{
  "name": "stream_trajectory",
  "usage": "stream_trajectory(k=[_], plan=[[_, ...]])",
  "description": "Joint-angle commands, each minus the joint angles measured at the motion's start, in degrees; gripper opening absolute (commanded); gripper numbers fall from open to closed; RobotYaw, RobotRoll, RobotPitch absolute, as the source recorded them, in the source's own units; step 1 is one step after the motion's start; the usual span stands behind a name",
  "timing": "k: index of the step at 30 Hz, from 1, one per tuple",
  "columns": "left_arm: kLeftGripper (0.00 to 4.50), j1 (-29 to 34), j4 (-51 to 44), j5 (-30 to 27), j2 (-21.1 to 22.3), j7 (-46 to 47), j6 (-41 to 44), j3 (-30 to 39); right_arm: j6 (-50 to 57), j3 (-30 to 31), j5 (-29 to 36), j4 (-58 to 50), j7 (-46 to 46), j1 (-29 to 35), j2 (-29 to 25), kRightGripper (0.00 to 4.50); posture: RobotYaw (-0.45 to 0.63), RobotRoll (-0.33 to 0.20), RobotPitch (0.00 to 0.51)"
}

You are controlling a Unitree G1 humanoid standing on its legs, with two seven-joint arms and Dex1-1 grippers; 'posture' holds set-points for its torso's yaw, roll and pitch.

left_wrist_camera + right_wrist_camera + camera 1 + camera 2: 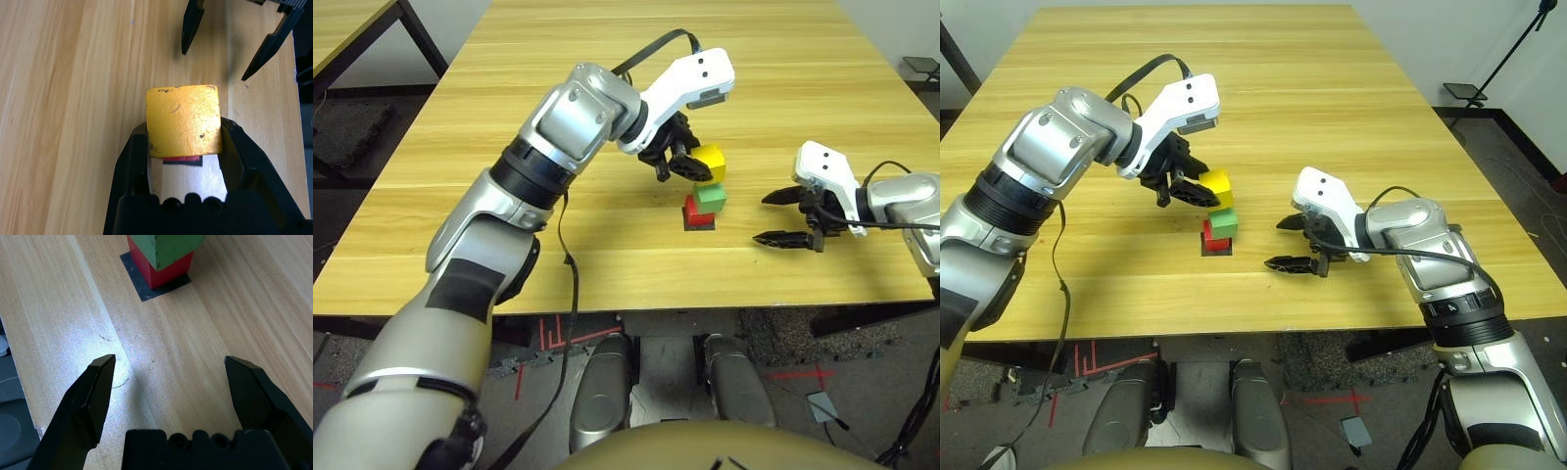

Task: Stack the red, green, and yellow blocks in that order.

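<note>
The table (558, 235) is pale honey-coloured wood with lengthwise grain stripes. On it a flat black square patch (146, 289) lies under the bright red block (696, 211); on the red block sits the green block (710, 197), and above that the yellow block (183, 121), its face scuffed with small dark specks. Both grippers have black fingers (90, 401) and white housings (1322, 196).

Your robot has 2 silver forearms with black bands at the joints. Each wrist carries a white housing with 2 small dark dots. A black cable loops over the left arm (558, 137); another runs along the right arm (1430, 245). Each gripper has 2 black pointed fingers (93, 396).
</note>
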Motion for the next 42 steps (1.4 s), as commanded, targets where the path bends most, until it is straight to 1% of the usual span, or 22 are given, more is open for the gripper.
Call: stream_trajectory(k=[1, 13, 21, 23, 24, 27, 28, 29, 31, 33, 34, 35, 37, 38, 40, 41, 42], plan=[[2.01, -0.12, -0.52, 0.73, -0.64, -0.07, 0.78, -1.11, 0.14, -0.35, 0.88, -0.96, -0.06, 0.02, -0.35, 4.50, 0.09, -0.034, 0.099], [2.01, 2.59, -0.59, 2.51, -0.79, 0.25, -0.43, -2.52, 0.48, -0.13, 0.98, -1.49, -0.30, 0.10, 0.12, 4.50, 0.09, -0.030, 0.102], [2.01, 2.70, 1.17, 4.86, -1.42, 0.62, -3.68, -3.00, 0.78, -0.24, 1.20, -1.85, -0.67, 0.44, 0.37, 4.50, 0.08, -0.028, 0.104], [2.76, 2.70, 1.16, 5.01, -1.49, 0.44, -3.65, -2.96, 0.91, -0.25, 1.26, -2.02, -0.82, 0.47, 0.45, 4.50, 0.08, -0.026, 0.104], [3.01, 2.71, 1.08, 4.99, -1.66, 0.44, -3.44, -2.81, 0.88, -0.27, 1.25, -1.93, -0.84, 0.44, 0.46, 4.50, 0.08, -0.026, 0.104], [4.06, 3.15, -1.24, 3.46, -2.20, 1.41, -1.04, -0.29, 0.70, -0.43, 1.28, -1.64, -0.78, 0.49, 0.38, 4.50, 0.10, -0.032, 0.101], [4.47, 3.37, -2.45, 2.87, -2.18, 1.98, -0.13, 1.00, 0.64, -0.54, 1.33, -1.56, -0.72, 0.52, 0.29, 4.50, 0.10, -0.038, 0.098], [4.49, 3.64, -3.85, 2.24, -2.05, 2.54, 0.93, 2.44, 0.47, -0.78, 1.50, -1.44, -0.63, 0.53, 0.24, 4.50, 0.10, -0.039, 0.097], [4.49, 4.93, -9.02, -0.99, -1.33, 4.05, 5.79, 7.87, 0.38, -2.60, 3.45, -0.86, -0.01, 0.64, 0.38, 4.50, 0.11, -0.049, 0.095], [4.49, 6.97, -15.27, -5.15, -0.94, 6.71, 12.51, 15.99, -0.13, -4.92, 5.49, 0.26, 0.25, 0.60, 0.24, 4.50, 0.11, -0.053, 0.094], [4.49, 8.43, -18.36, -6.57, -1.10, 9.11, 16.11, 21.13, -0.08, -6.35, 6.14, 1.09, -0.35, 0.66, 0.07, 4.50, 0.12, -0.060, 0.091], [4.49, 9.88, -20.91, -7.43, -1.53, 11.63, 18.41, 25.72, -0.03, -7.92, 6.71, 2.11, -1.19, 0.74, 0.06, 4.50, 0.12, -0.065, 0.088], [4.49, 14.26, -25.54, -6.84, -1.74, 18.16, 21.69, 34.81, -0.06, -11.78, 7.57, 5.04, -4.61, 0.82, 1.03, 4.50, 0.13, -0.069, 0.088], [4.49, 17.58, -27.39, -6.28, -2.11, 21.49, 19.39, 38.81, -0.38, -14.36, 8.03, 7.36, -7.82, 0.65, 2.40, 4.50, 0.13, -0.075, 0.087], [4.49, 23.26, -29.25, -4.88, -4.39, 28.66, 14.89, 45.52, -2.01, -18.82, 8.05, 12.72, -14.30, -0.44, 5.14, 4.50, 0.13, -0.081, 0.086], [4.49, 26.97, -29.38, -3.52, -4.59, 31.94, 11.11, 47.85, -4.06, -21.17, 7.91, 16.12, -17.86, -1.33, 6.81, 4.50, 0.13, -0.087, 0.086], [4.49, 31.08, -28.98, -2.22, -5.24, 34.90, 4.46, 50.32, -7.33, -23.90, 8.04, 19.39, -21.91, -2.30, 8.91, 4.50, 0.13, -0.089, 0.085]])
